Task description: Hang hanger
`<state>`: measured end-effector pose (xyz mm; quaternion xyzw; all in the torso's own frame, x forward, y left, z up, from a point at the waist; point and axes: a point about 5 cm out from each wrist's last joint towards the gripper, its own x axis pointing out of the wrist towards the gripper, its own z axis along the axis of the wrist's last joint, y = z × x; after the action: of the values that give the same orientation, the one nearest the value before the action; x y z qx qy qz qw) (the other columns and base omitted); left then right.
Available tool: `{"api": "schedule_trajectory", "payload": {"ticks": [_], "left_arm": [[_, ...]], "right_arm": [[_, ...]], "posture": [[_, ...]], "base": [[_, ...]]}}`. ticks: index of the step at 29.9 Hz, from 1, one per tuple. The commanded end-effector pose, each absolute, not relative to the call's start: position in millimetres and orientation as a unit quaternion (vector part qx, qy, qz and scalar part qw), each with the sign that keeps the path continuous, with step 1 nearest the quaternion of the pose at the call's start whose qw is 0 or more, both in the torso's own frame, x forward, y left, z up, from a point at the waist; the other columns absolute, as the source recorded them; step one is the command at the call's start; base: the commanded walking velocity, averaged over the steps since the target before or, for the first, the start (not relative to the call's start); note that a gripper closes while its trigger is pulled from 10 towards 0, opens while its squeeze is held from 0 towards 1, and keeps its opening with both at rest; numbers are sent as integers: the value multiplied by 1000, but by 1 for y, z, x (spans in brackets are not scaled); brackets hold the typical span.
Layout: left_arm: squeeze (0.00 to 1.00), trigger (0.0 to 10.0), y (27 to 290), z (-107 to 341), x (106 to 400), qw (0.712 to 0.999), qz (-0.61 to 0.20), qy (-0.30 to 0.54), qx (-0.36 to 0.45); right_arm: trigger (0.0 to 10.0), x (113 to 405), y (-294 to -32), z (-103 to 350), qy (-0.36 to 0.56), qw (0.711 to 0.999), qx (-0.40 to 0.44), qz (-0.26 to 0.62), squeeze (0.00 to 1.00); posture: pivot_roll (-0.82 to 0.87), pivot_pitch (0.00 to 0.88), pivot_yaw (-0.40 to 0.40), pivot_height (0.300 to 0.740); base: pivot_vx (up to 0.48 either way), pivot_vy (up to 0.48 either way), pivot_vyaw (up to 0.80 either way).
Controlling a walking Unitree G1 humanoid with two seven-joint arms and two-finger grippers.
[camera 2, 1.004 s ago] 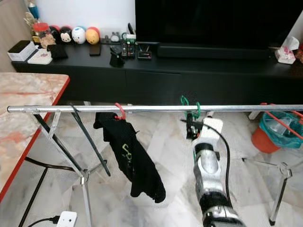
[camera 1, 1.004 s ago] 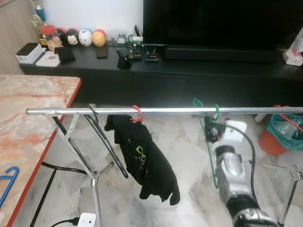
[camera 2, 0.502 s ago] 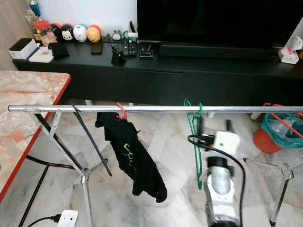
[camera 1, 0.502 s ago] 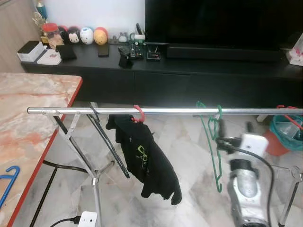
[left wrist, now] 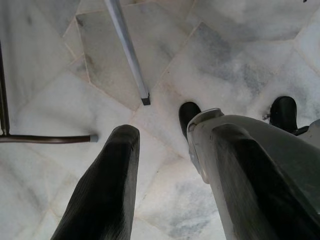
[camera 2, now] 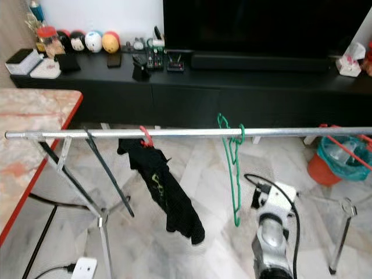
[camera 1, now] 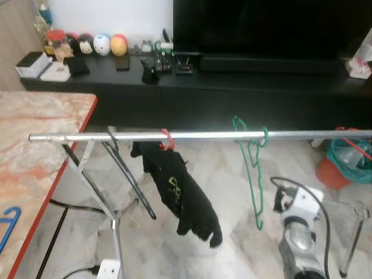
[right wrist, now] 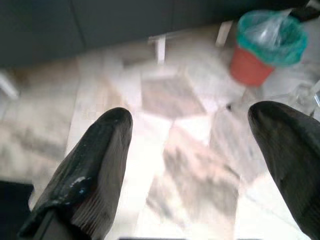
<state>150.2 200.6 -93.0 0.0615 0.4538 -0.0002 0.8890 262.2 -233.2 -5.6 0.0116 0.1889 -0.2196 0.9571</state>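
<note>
The green hanger (camera 1: 254, 174) hangs by its hook on the silver rail (camera 1: 116, 137), beside a black garment (camera 1: 181, 195) on a red hanger (camera 1: 168, 138), so hanging looks done. The right tool (right wrist: 200, 165), spread wide with nothing between its 2 fingers, sits low below the rail, clear of the hanger. The left tool (left wrist: 170, 185) hangs idle, parted, over the marble floor (left wrist: 240, 60).

Rail (camera 1: 192, 136) runs left-right across the scene, TV cabinet (camera 1: 232, 87) behind it, tabletop (camera 1: 35, 145) at the left. On the rail: garment (camera 1: 180, 195) left of center, hanger (camera 1: 254, 168) right of it, both hanging free. Right arm (camera 1: 299, 232) sits low, below and right of the hanger, bin (camera 1: 346, 165) at far right on the floor.
</note>
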Motion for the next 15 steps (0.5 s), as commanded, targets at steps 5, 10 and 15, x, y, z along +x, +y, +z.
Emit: {"api": "schedule_trajectory", "payload": {"ticks": [5,10,15], "left_arm": [[0,10000,204,-96,141,882,1,467,65],[0,10000,204,-96,142,883,1,465,67],[0,10000,200,-95,145,886,-3,460,66]], "right_arm": [[10000,230,-243,-37,297,927,-55,-221,0],[10000,209,-245,-52,340,912,-83,-216,0],[10000,188,-237,-69,393,896,-54,-203,0]], "posture": [[14,50,-32,740],[13,51,-30,740],[10,50,-32,740]], "base": [[0,0,0],[0,0,0],[0,0,0]]}}
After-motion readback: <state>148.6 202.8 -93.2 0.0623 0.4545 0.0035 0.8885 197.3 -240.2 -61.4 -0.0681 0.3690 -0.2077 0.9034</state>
